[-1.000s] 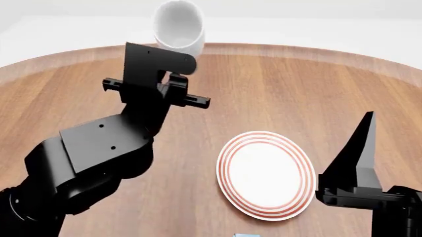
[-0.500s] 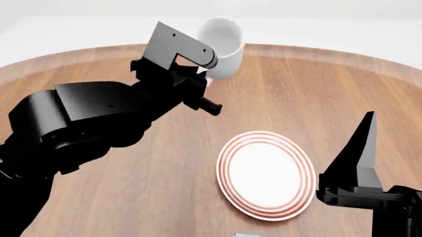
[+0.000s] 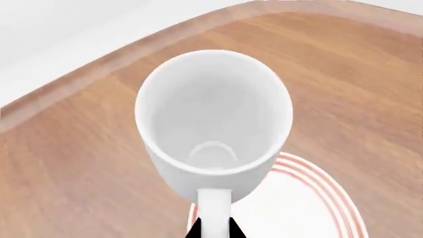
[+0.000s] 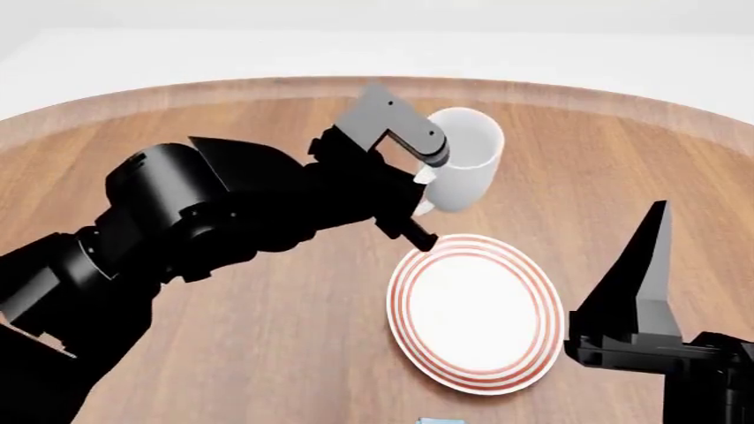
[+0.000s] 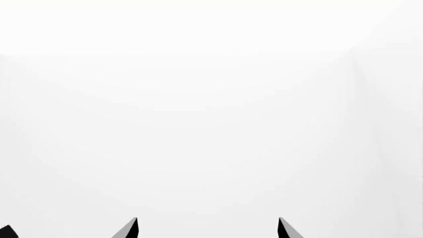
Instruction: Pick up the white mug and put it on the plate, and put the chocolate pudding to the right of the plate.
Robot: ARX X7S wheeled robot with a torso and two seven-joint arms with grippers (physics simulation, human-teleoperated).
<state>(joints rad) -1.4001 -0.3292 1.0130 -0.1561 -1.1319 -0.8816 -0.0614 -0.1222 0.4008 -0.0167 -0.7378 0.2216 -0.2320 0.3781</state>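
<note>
the worktop (image 4: 295, 336) is round and made of brown wood, its grain running in long streaks toward the far side. a paler, lighter band follows its curved rim (image 4: 566, 88) — the left wrist view shows that same band (image 3: 79, 74) sweeping past. beyond the rim lies a plain white floor or backdrop (image 4: 589, 44), featureless, and the right wrist view shows the same blank white.

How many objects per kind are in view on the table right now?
Glossy white ceramic mug, held by its handle in the left claw above the table: 1
Round white plate with red rings: 1
Light blue object, only a sliver at the head view's lower edge: 1
Total: 3
</note>
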